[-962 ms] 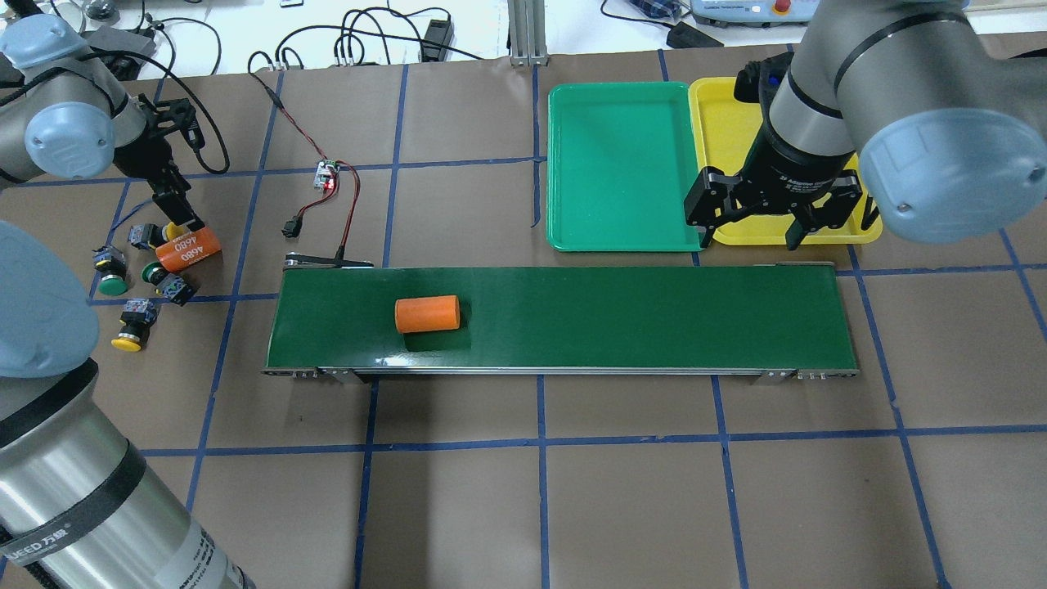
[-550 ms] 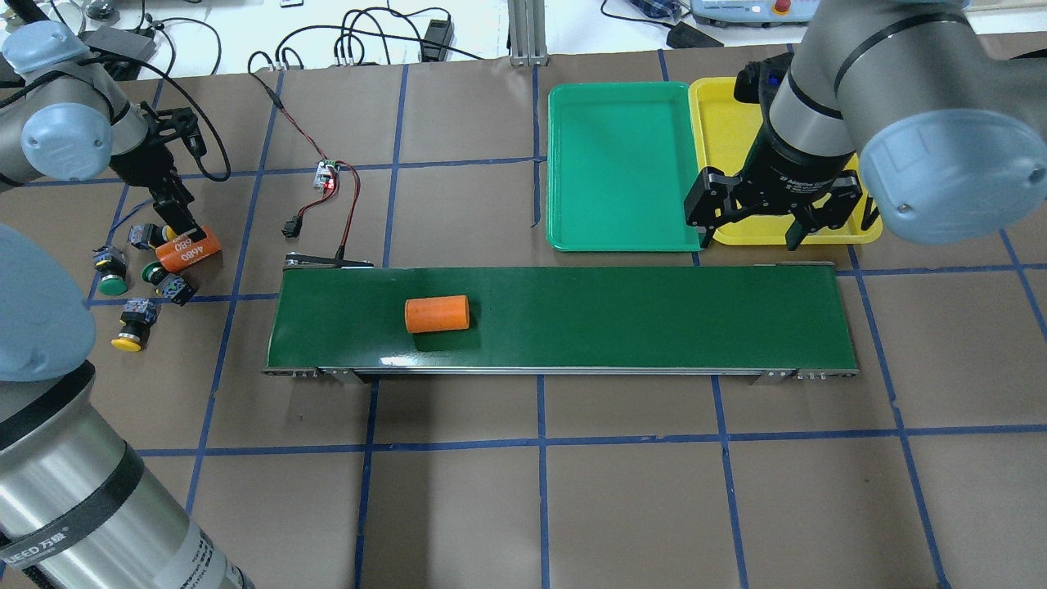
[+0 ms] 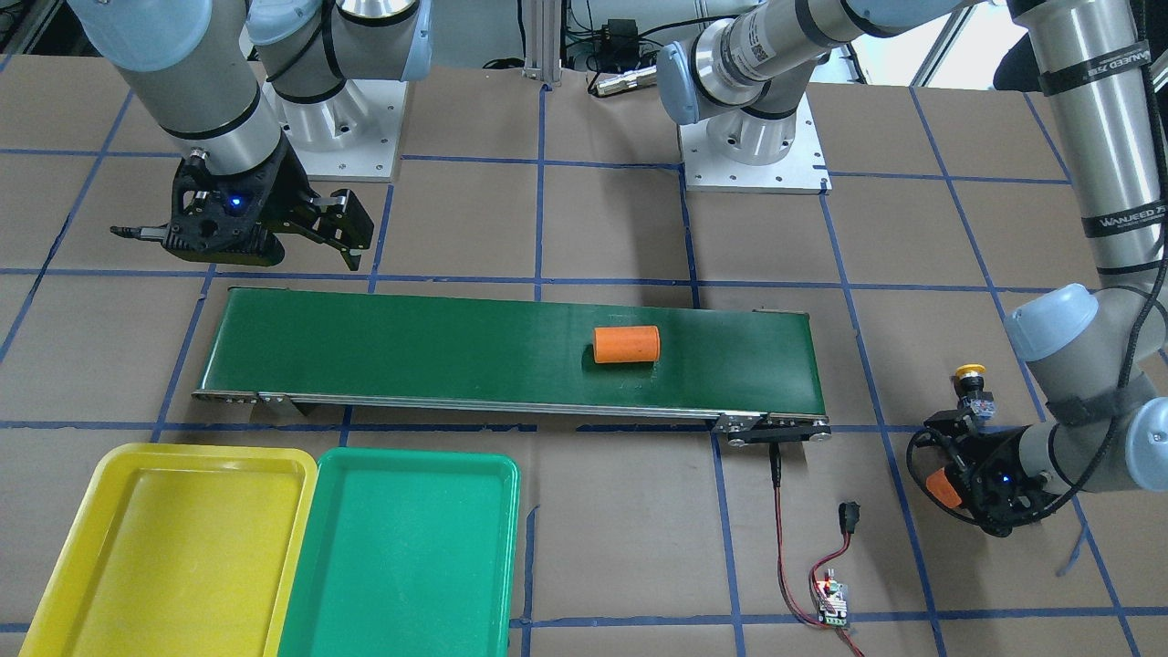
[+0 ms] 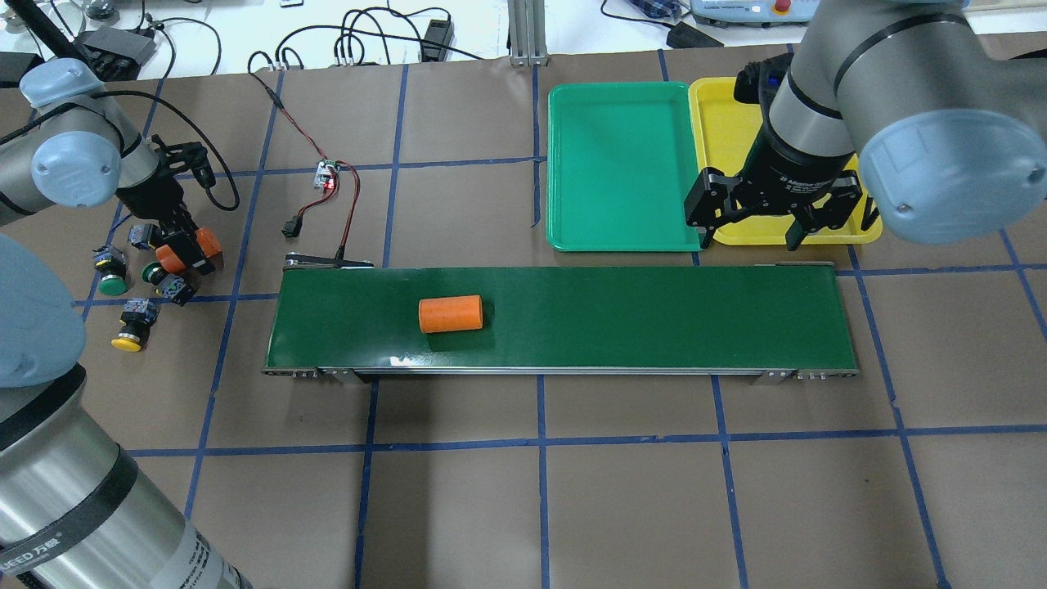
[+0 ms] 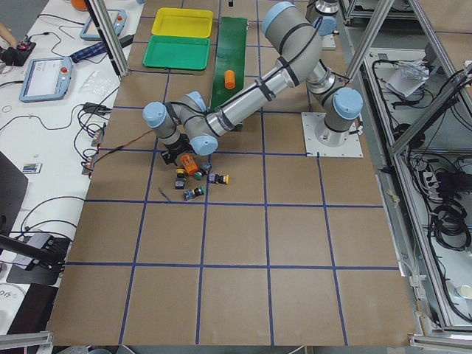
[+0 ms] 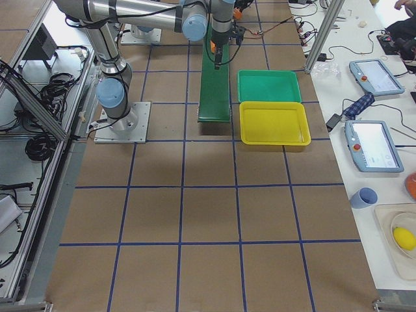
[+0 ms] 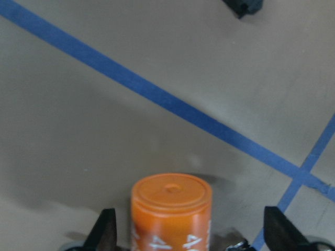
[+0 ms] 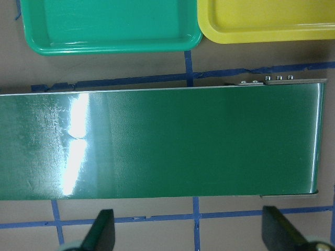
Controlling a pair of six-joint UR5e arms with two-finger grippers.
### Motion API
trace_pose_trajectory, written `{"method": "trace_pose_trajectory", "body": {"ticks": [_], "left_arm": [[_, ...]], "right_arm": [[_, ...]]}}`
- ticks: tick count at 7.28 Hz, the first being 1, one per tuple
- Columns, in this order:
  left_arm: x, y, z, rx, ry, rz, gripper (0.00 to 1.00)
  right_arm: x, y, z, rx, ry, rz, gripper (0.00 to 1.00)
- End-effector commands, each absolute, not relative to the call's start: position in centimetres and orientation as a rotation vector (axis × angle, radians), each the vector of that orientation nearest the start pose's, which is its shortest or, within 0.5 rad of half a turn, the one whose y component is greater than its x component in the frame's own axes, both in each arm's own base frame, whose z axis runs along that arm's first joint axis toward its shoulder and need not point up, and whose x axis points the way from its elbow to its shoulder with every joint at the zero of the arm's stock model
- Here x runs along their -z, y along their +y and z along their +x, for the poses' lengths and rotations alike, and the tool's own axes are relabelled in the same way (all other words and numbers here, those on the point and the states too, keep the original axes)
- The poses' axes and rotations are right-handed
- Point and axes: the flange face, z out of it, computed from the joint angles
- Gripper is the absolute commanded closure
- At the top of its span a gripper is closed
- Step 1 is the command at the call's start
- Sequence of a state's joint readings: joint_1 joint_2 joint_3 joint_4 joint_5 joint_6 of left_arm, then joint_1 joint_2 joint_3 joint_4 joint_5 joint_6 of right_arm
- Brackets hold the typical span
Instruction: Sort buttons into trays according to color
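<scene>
the left gripper (image 7: 189, 235) is seen open, its fingers (image 7: 104, 230) set either side of an orange cylinder (image 7: 171, 206) without touching it. the buttons (image 4: 131, 327) are scattered on the table (image 4: 458, 491) just beside it, ungripped. the right gripper (image 4: 748, 236) is spread open over the conveyor belt (image 4: 613, 315), near the green tray (image 4: 622, 164) and the yellow tray (image 4: 724, 114).
</scene>
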State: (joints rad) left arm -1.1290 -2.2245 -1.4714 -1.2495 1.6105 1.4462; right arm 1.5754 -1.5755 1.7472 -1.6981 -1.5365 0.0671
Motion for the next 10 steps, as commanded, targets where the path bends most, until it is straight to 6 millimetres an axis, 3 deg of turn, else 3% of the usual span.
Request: {"method": "trace_pose_trajectory", "body": {"ticks": [1,2,4,5,6,8,10], "left_arm": [[-17.2,-65.2,17.9,-0.277,2.889,1.593,0.8],[-17.4,-65.1,18.4,-0.274,2.89,1.588,1.0],[-21.7,-64.9,16.2,-0.212,2.808,1.679,1.0],[-24.0,-64.0,13.3,-0.212,2.774,1.726,1.0],[-26.2,-62.8,9.0,-0.206,2.712,1.798,1.0],[-29.8,-58.7,2.3,-0.177,2.613,1.892,1.0],[-32.3,-56.4,-1.8,-0.145,2.542,1.937,1.0]], "right_arm": [[-41.7,-47.9,13.9,-0.069,3.11,0.099,0.0],[-41.7,-47.9,13.9,-0.069,3.106,0.101,0.0],[-41.8,-47.8,13.9,-0.066,3.102,0.101,0.0],[-41.8,-47.8,13.9,-0.066,3.106,0.099,0.0],[-41.7,-47.9,13.9,-0.069,3.11,0.108,0.0],[-41.7,-47.9,13.8,-0.066,3.112,0.099,0.0],[-41.7,-47.9,13.8,-0.066,3.112,0.099,0.0]]}}
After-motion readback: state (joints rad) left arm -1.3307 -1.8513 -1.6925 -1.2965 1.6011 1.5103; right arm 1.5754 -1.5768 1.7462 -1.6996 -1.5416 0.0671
